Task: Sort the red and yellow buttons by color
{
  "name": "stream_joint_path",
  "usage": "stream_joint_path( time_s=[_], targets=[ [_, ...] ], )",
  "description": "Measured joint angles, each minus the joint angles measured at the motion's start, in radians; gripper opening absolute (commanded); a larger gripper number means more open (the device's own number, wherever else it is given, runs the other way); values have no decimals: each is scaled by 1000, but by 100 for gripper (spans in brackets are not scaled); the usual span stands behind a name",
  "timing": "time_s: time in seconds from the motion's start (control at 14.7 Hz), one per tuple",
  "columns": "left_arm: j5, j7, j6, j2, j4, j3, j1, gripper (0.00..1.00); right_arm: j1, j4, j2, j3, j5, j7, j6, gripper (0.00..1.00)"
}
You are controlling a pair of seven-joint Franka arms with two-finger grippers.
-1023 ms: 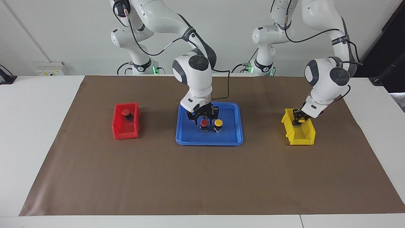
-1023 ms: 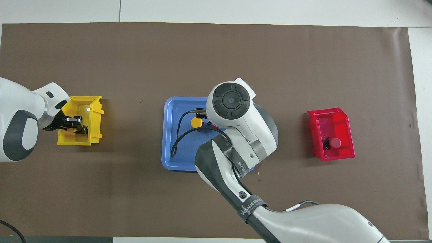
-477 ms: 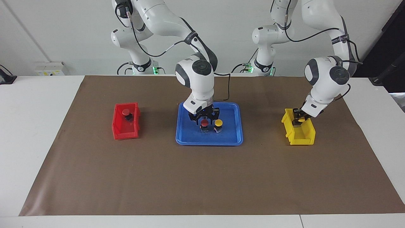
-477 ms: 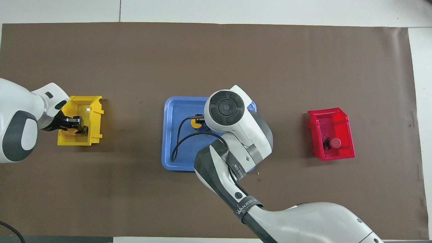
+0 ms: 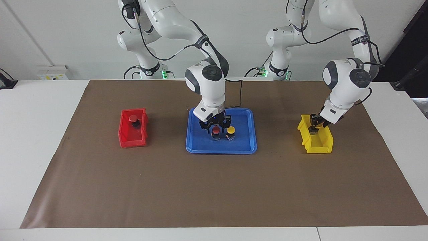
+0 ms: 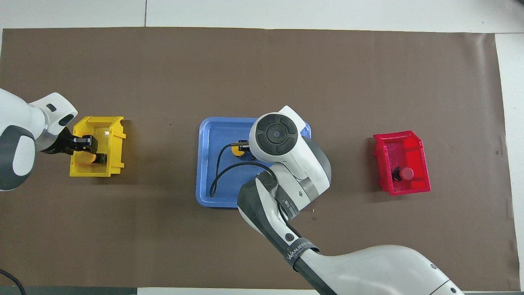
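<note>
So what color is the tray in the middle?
Blue. The tray shows best in the facing view, where the arm covers less of it.

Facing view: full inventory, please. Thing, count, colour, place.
Red button: one, in the red bin, toward the right arm's end.
Red button: one, on the blue tray, mid-table.
Yellow button: one, on the tray beside it.
Yellow bin: one, toward the left arm's end.
Brown mat: one, covering the table.
Right pincer: low over the tray's red button.
Left pincer: in the yellow bin.
</note>
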Motion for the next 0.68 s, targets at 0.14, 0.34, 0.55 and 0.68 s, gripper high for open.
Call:
stream_joint_path(
  time_s=[0.14,0.34,0.55,0.68],
  targets=[
    [-14,-65,-69,0,77,-4,-27,100,0,0,0,-1,0,0,0,29],
    [-21,-294,-65,7,113,-13,-151,100,-13,46,-3,-11,-2,-4,-62,29],
    [-49,-562,4,22,119,-21,-318,100,-137,154,-64,-17,-2,-145,-249,29],
    [-58,-695,44,44,129,-24,-417,100,-250,168,-143,-19,0,-296,-355,29]
  ],
)
